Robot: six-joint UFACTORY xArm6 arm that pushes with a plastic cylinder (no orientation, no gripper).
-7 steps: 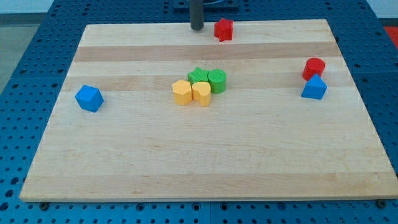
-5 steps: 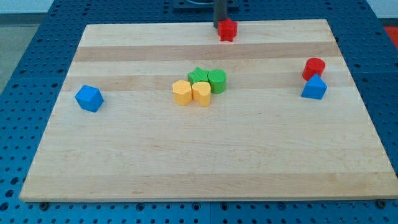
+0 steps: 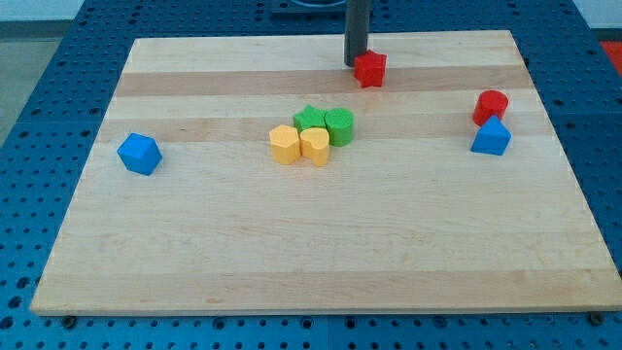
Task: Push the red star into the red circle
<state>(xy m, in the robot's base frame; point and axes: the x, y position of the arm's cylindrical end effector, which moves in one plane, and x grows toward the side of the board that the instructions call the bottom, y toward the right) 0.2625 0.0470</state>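
The red star [image 3: 369, 69] lies near the view's top, a little right of the middle of the wooden board [image 3: 321, 243]. My tip [image 3: 356, 62] touches the star's upper left side. The red circle [image 3: 491, 105] is a red cylinder at the view's right, well to the right of and below the star.
A blue block [image 3: 491, 138] sits right below the red circle, touching it. In the middle are a green block [image 3: 310, 119], a green cylinder [image 3: 339, 126], a yellow block [image 3: 285, 144] and a yellow heart-like block [image 3: 315, 146], clustered. A blue block [image 3: 139, 154] lies at the left.
My tip moved right and down from the board's top edge, met the red star and pushed it right and a little down. The other blocks have not moved.
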